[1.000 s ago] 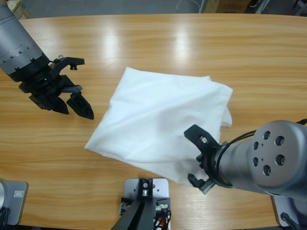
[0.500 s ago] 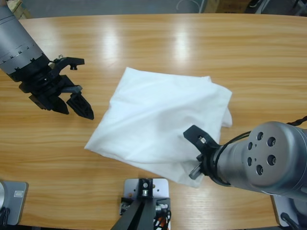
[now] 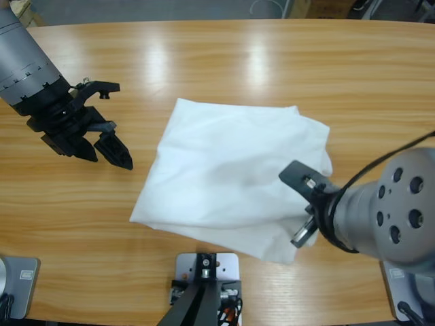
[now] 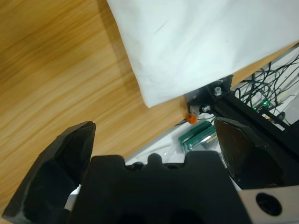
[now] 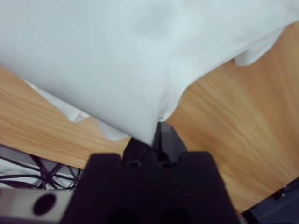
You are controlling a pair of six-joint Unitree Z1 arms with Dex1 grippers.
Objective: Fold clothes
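Since a second ago the right gripper (image 3: 307, 216) has risen a little and moved to the right over the wooden table (image 3: 224, 61), and the white T-shirt (image 3: 234, 176) has come with it; the shirt's near left corner now sits farther right than it did; the left gripper (image 3: 102, 146) has not moved at all.

Right now the shirt lies folded in the middle of the table, like a big tilted square; its near right corner is at the right gripper; in the right wrist view the cloth (image 5: 140, 60) hangs over the jaws and is pinched tight where they meet, so the right gripper (image 5: 152, 140) is closed on the shirt's edge; a bit of loose cloth sticks out past the far right side of the shirt.

The left gripper hangs over bare wood, well apart from the shirt, on the shirt's left side; its two black jaws are spread wide and hold nothing; in the left wrist view the left gripper (image 4: 154, 133) looks past the shirt's near left corner (image 4: 196, 42) to the table's edge.
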